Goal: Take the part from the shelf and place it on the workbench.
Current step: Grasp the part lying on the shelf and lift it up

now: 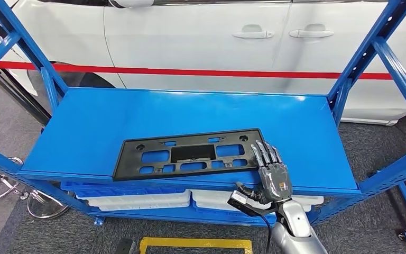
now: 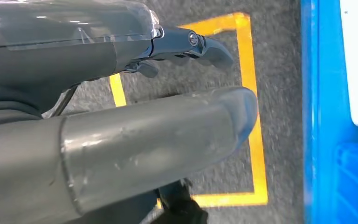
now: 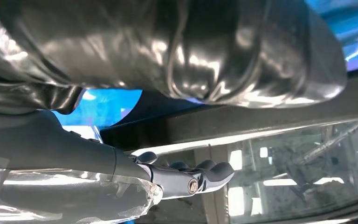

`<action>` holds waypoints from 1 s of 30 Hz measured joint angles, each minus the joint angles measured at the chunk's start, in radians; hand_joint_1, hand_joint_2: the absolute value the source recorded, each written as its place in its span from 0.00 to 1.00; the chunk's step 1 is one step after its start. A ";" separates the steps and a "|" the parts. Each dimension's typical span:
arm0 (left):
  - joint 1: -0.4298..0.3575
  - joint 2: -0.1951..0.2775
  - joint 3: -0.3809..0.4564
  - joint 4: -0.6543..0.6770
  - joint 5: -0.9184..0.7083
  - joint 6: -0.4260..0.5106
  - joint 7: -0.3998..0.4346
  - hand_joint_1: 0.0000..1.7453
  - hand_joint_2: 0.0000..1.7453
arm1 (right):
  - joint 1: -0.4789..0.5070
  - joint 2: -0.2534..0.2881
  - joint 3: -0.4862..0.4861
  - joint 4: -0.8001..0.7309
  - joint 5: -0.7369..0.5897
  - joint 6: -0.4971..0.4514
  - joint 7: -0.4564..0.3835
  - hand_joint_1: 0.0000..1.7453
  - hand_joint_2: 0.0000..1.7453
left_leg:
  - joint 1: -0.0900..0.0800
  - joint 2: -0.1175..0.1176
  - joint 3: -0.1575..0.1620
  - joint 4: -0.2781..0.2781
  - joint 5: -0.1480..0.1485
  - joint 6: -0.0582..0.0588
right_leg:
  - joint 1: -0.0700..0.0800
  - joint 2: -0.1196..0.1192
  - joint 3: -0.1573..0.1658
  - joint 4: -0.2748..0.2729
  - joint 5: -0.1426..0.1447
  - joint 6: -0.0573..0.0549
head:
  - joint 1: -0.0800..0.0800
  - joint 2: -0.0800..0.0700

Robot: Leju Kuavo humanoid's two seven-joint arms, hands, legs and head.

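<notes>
The part, a flat black perforated panel, is lying on the blue shelf with its long axis running crosswise to the robot, and its near long edge is sitting close to the shelf's front lip. The right hand is reaching over that lip at the panel's right-hand end, fingers extended and lying on top of the panel's corner, with the thumb out in front of the lip, short of the panel. The right wrist view is showing a dark slab between thumb and fingers, but no firm grip is being applied. The left hand is hanging low over the floor and holding nothing, fingers loosely extended. The right hand is plainly nearer. Most of the panel is extending leftward from the right hand, so any lift is likely to tip it.
</notes>
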 joint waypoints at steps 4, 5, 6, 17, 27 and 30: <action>0.000 -0.001 0.000 0.000 0.002 0.002 -0.002 0.00 0.00 | 0.005 -0.008 0.006 0.000 -0.159 0.005 -0.027 0.00 0.00 | 0.004 0.001 0.015 -0.032 0.003 0.013 | 0.001 -0.002 -0.002 0.009 -0.013 0.022 | 0.001 0.000; 0.000 -0.001 0.000 0.000 0.003 0.002 -0.003 0.00 0.00 | 0.006 -0.011 0.007 -0.001 -0.177 0.005 -0.029 0.00 0.00 | 0.007 0.003 0.020 -0.040 0.007 0.016 | 0.001 -0.002 -0.017 0.044 -0.036 0.025 | 0.001 0.000; 0.000 -0.001 -0.001 0.000 0.002 0.002 -0.003 0.00 0.00 | 0.007 -0.014 0.008 -0.002 -0.178 0.005 -0.026 0.00 0.00 | 0.008 0.004 0.023 -0.043 0.009 0.019 | -0.001 -0.003 -0.043 0.100 -0.067 0.027 | 0.001 0.000; -0.010 -0.004 -0.009 0.000 -0.008 -0.001 0.004 0.00 0.00 | -0.031 -0.060 0.109 -0.012 0.087 0.000 0.107 0.00 0.00 | 0.000 0.002 0.011 -0.007 -0.016 -0.004 | 0.002 0.000 -0.027 0.012 0.012 0.008 | 0.000 0.000; -0.010 -0.004 -0.011 0.000 -0.008 -0.002 0.005 0.00 0.00 | -0.079 -0.068 0.202 -0.037 0.236 0.000 0.196 0.00 0.00 | 0.006 0.001 -0.084 0.189 -0.076 -0.022 | 0.005 -0.003 -0.016 0.008 0.009 -0.013 | 0.000 0.000; -0.014 -0.004 -0.011 0.000 -0.009 -0.001 0.007 0.00 0.00 | -0.097 -0.072 0.214 -0.056 0.320 0.000 0.240 0.00 0.00 | -0.003 0.002 0.001 0.010 -0.006 0.008 | 0.005 -0.002 -0.012 0.002 0.011 -0.008 | 0.000 0.000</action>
